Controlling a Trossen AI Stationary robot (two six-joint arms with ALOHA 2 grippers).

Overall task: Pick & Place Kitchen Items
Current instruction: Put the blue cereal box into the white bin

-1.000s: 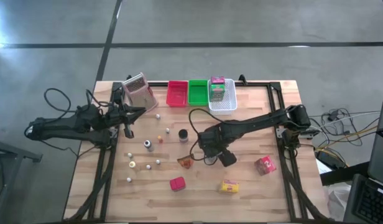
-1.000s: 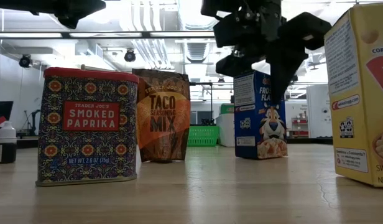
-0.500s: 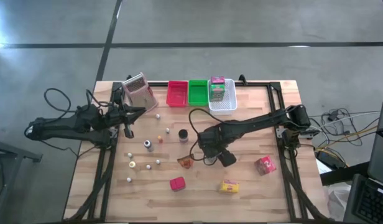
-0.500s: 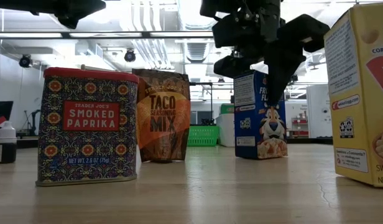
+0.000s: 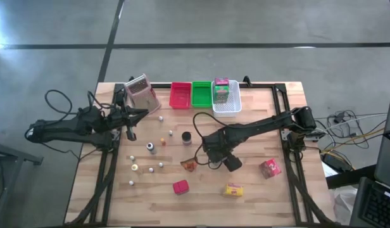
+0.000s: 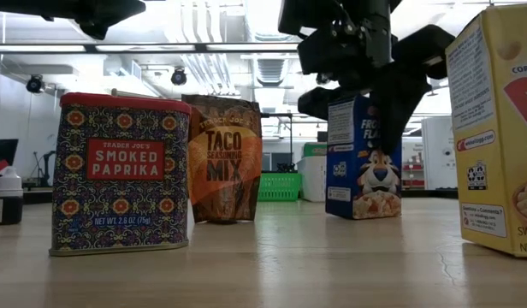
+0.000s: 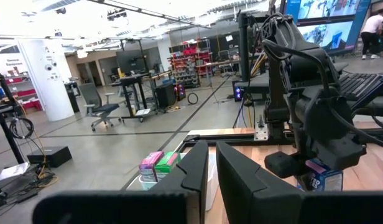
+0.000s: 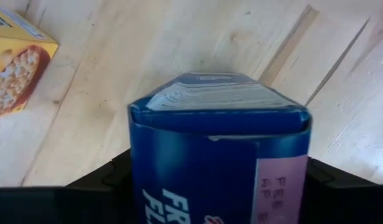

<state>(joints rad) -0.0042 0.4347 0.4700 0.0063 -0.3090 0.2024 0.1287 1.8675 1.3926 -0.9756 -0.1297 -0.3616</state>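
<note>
A blue cereal box (image 8: 219, 143) stands upright on the table (image 5: 258, 120), also seen in the low view (image 6: 364, 162). My right gripper (image 8: 219, 199) points down over it with a finger on each side; in the high view the gripper (image 5: 215, 155) hides the box. Other kitchen items stand around it: a red paprika tin (image 6: 121, 175), an orange-brown taco mix packet (image 6: 225, 158), a yellow box (image 6: 494, 128), a pink-red box (image 5: 270, 168), a dark jar (image 5: 186, 137) and tiny bottles (image 5: 150, 147). My left gripper (image 5: 128, 123) waits shut at the table's left edge. My right gripper has the blue cereal box near its top, one finger (image 8: 110, 177) against one broad side and the other finger (image 8: 322, 177) against the opposite side (image 8: 303, 162). The fingers come from above, pointing down. The box stands upright with its bottom (image 6: 364, 214) on the table.
At the far edge stand a red tray (image 5: 180, 95), a green tray (image 5: 201, 94) and a white basket (image 5: 228, 106) holding a pink-and-green box (image 5: 221, 88). A pink grater (image 5: 141, 93) stands at the far left. A black cable (image 5: 198, 120) loops near the right arm.
My right gripper has sunk slightly around the blue cereal box. The box has shifted and turned a little on the table toward the right edge, staying upright.
</note>
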